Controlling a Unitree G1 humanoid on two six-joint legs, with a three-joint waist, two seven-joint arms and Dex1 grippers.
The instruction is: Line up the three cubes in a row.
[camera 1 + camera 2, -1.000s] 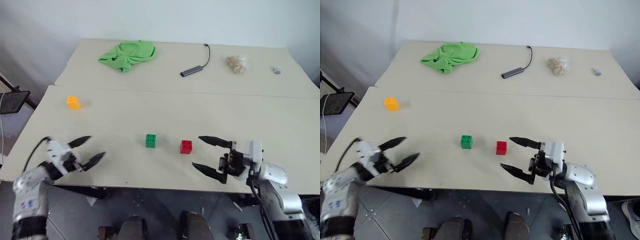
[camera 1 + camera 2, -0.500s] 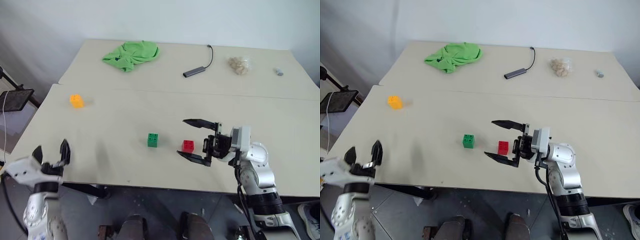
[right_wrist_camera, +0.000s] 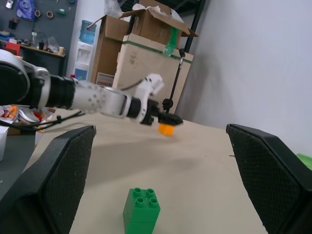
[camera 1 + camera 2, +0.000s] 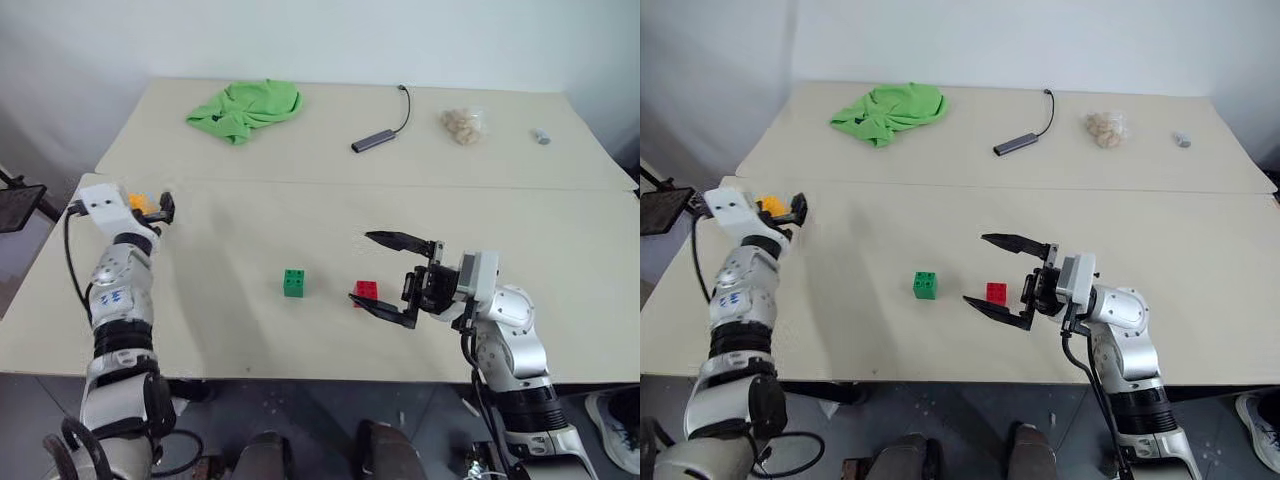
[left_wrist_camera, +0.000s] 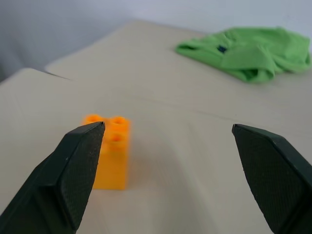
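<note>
- Left gripper (image 5: 165, 161): fingers spread wide, nothing held; reaching level over the table's left side, right at the orange-yellow cube (image 5: 111, 151).
- Orange-yellow cube: upright on the table, studs up, just ahead of one left finger (image 5: 73, 180) in wrist view; seems untouched, but contact hard to judge. From head cam, partly hidden behind the gripper tip (image 4: 150, 208), near the seam btwn the two tabletops.
- Right gripper (image 4: 385, 275): jaws wide apart, empty, pointing toward robot's left, raised a bit off the table (image 4: 560, 300).
- Red cube (image 4: 365, 292): on table btwn the right gripper's two fingers, close to the nearer finger; touching or not, cannot tell.
- Green cube (image 4: 294, 282): on table just left of red, small gap btwn them, roughly on one line across the table. Also seen in right wrist view (image 3: 141, 210), studs up, btwn the spread fingers' line of sight.
- Orange-yellow cube well apart from the other two, farther back and far left; not in row w/ them.
- Far tabletop: green cloth (image 4: 243, 107) back left, dark adapter w/ cable (image 4: 375, 140) mid, clear bag of beige pieces (image 4: 462, 124) back right, small grey item (image 4: 540, 136) near the right edge.
- Right wrist view: cardboard boxes (image 3: 141, 44) stacked beyond the table.
</note>
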